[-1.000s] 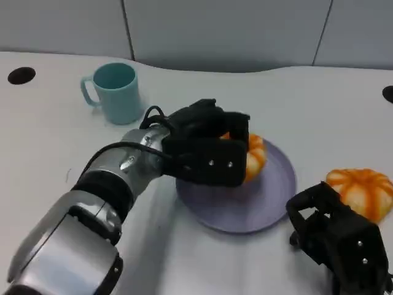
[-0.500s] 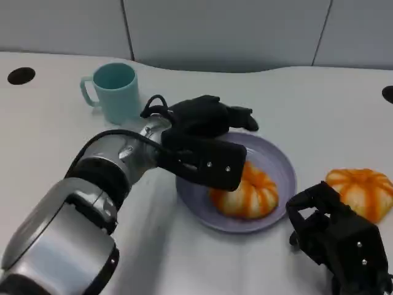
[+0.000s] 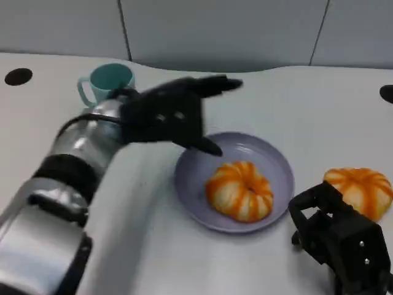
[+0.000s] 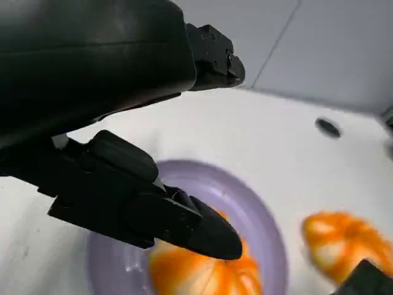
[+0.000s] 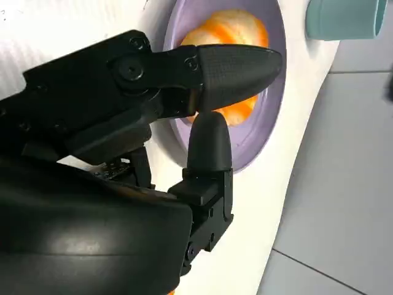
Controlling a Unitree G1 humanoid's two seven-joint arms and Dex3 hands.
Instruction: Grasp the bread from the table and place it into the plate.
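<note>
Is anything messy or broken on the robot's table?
Nothing stands out. One orange striped bread roll sits whole inside the round purple plate, another roll lies on the white table, and the teal mug stands upright, nothing spilled.

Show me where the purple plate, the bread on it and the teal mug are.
purple plate [image 3: 279, 169]: head view, bare right rim.
bread on the plate [image 3: 239, 189]: head view, middle of its top.
teal mug [image 3: 101, 83]: head view, its rim.
</note>
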